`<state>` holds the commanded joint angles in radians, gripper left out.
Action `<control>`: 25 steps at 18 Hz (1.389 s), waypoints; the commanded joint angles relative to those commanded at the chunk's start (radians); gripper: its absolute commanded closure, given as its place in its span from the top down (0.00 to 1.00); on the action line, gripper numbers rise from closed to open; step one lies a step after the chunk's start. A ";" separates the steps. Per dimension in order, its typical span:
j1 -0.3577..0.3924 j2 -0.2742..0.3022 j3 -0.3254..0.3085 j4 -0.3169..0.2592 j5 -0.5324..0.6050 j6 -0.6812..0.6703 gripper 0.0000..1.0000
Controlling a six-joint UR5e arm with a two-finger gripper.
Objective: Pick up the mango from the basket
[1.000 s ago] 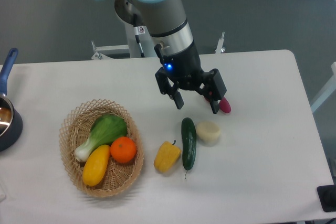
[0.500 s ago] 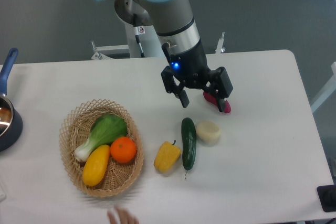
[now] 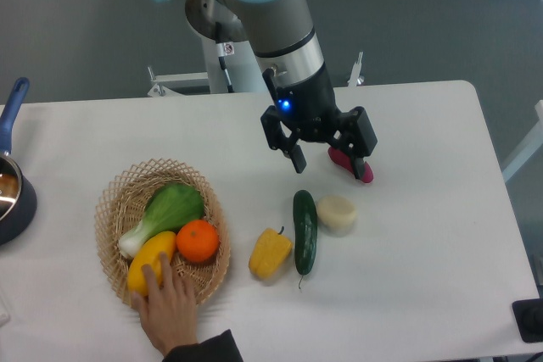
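The tan wicker basket [image 3: 120,202] sits at the left front of the table. In it lies the yellow mango [image 3: 146,258], next to an orange [image 3: 198,241] and a green leafy vegetable [image 3: 166,213]. A person's hand [image 3: 170,304] reaches in from the front edge, its fingers resting on the mango's near end and the basket rim. My gripper [image 3: 331,164] hangs open above the table's middle, well to the right of the basket, with nothing between its fingers.
A yellow bell pepper [image 3: 270,253], a dark cucumber [image 3: 305,231] and a pale round piece [image 3: 337,214] lie below the gripper. A pink-red object [image 3: 349,163] lies behind the right finger. A blue-handled pot [image 3: 13,188] stands at the left edge.
A hand has come in from the front edge and reached the mango and basket. The basket shifted slightly. The gripper moved a little right a second ago and has held still since.
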<state>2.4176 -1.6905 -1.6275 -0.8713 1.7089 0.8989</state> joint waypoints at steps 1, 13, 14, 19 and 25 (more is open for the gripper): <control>0.000 0.005 -0.015 0.002 -0.003 0.005 1.00; 0.003 0.025 -0.075 0.018 -0.083 -0.142 1.00; 0.000 0.025 -0.083 0.018 -0.083 -0.171 1.00; -0.037 0.017 -0.112 0.014 -0.136 -0.268 1.00; -0.141 -0.076 -0.106 0.018 -0.196 -0.446 1.00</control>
<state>2.2766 -1.7669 -1.7335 -0.8529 1.5125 0.4531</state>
